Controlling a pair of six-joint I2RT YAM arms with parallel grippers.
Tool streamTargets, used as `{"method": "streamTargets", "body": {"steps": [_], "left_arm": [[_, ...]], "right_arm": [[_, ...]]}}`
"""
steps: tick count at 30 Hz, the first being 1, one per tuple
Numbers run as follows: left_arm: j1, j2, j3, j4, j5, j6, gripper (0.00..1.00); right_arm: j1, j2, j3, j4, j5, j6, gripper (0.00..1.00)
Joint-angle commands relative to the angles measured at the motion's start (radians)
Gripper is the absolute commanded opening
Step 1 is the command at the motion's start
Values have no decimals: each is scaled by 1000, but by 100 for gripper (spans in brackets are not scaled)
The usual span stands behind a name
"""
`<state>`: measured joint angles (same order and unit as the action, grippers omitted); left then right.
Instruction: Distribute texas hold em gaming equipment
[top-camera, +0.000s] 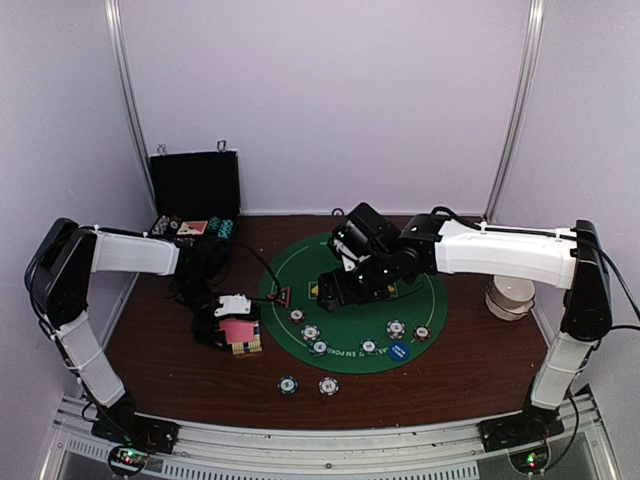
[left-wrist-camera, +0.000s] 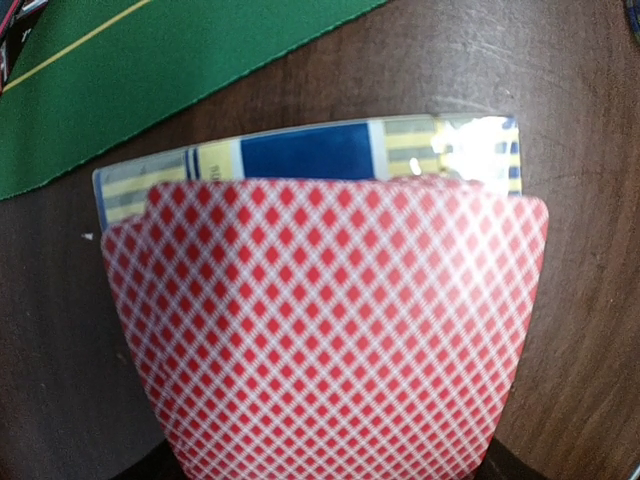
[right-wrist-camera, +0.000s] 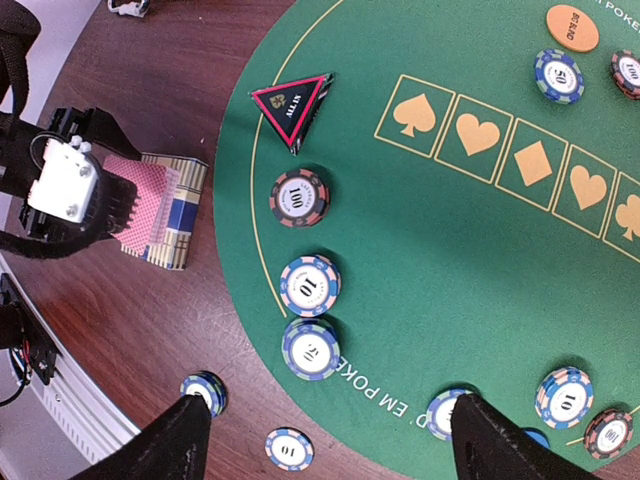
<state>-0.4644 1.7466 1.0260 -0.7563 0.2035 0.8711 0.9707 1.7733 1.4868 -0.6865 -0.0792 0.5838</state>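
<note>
My left gripper (top-camera: 232, 318) is open around a stack of pink-backed playing cards (left-wrist-camera: 330, 330) above the yellow-blue card box (left-wrist-camera: 310, 150), left of the green mat (top-camera: 350, 270). The cards hide its fingers in the left wrist view. My right gripper (right-wrist-camera: 335, 440) hangs open and empty over the mat's near-left edge. Below it are striped poker chips (right-wrist-camera: 310, 285), two of them off the mat on the wood (right-wrist-camera: 290, 450). A red-black triangular marker (right-wrist-camera: 290, 100) lies at the mat's left edge, an orange disc (right-wrist-camera: 572, 27) farther in, and a blue disc (top-camera: 399, 351) near the front.
An open black hinged case (top-camera: 195, 195) with more chips and cards stands at the back left. A white round container (top-camera: 510, 297) sits right of the mat. Black cables trail across the wood between the case and the left gripper.
</note>
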Motion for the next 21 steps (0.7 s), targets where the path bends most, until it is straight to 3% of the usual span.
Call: {"method": "streamTargets", "body": {"steps": [1,7,14,21], "left_arm": [[4,-4,-25,24,20,6,73],[4,-36,-71,64,9,19,57],[4,-46,-75,79,-3,8,20],[4,-52,-40,64,-3,-17,0]], "right_arm": [[0,-16,-2,-13,-1,8,86],[0,-14,2,-13,-4,10,85],[0,-10,9,-19,-9,10,84],[-3,-16,6,-16,-19,23,83]]}}
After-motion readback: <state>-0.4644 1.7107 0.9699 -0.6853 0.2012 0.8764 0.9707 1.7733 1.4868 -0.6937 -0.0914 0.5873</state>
